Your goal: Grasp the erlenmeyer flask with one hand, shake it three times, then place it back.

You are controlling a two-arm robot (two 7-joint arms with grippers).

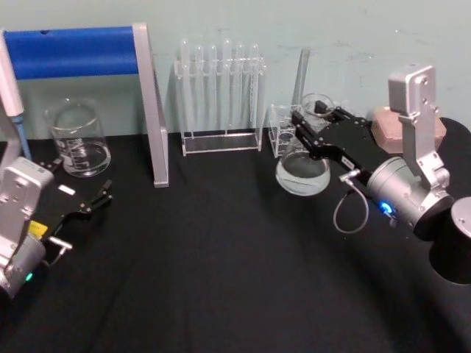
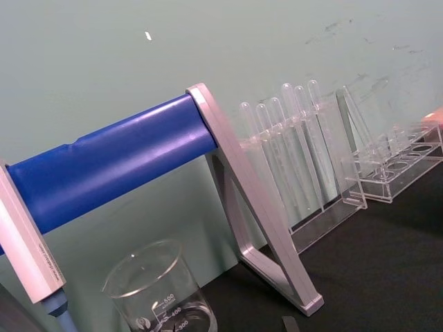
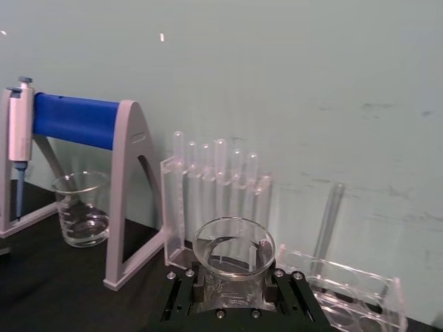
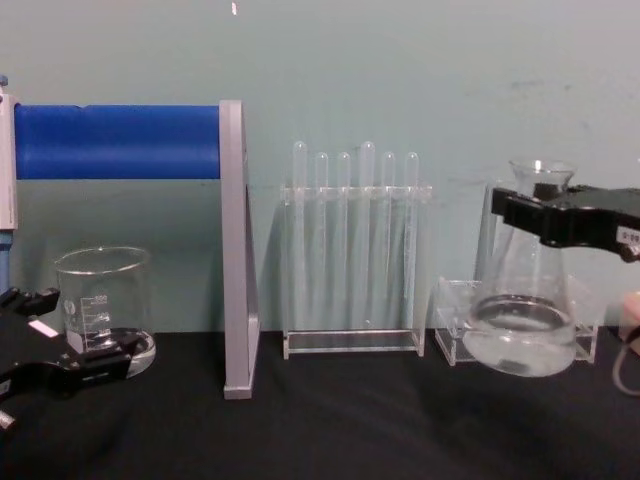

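My right gripper [image 4: 545,215] has its jaws clamped on the erlenmeyer flask [image 4: 520,320] neck, body hanging below them, seemingly off the bench [image 1: 221,279], so I'd say shaking's on, calling for short firm swings, while my left gripper [image 1: 88,209] idles, jaws apart.

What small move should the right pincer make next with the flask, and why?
Probably a short sideways shake. The right pincer is shut on the neck of the erlenmeyer flask, which seems to hold a little clear liquid and looks slightly tilted. I cannot tell how many shakes are done; if three, lower it instead. The left pincer rests open by the beaker.
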